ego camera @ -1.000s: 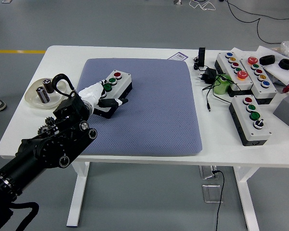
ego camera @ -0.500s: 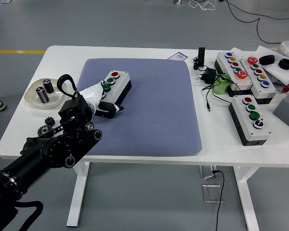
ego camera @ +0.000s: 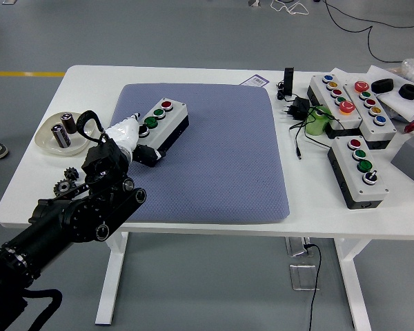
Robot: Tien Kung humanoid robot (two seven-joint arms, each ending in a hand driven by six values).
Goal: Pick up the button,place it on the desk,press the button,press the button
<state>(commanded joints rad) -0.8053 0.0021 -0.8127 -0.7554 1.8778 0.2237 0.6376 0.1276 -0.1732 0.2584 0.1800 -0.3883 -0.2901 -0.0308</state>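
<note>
Left hand (ego camera: 133, 132) fingers closed around button box's (ego camera: 160, 122) near-left end on blue mat (ego camera: 214, 165); off-centre grip risks box pivoting or slipping.

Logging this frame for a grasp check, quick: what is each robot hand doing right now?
Left robot hand: at the near end of the button box on the pad; grip cannot be told.
Right robot hand: not in view.

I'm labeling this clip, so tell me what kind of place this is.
Probably a robotics lab or workshop: a white table on a grey floor, several button boxes, a charger with cable, and a blue pad.
</note>
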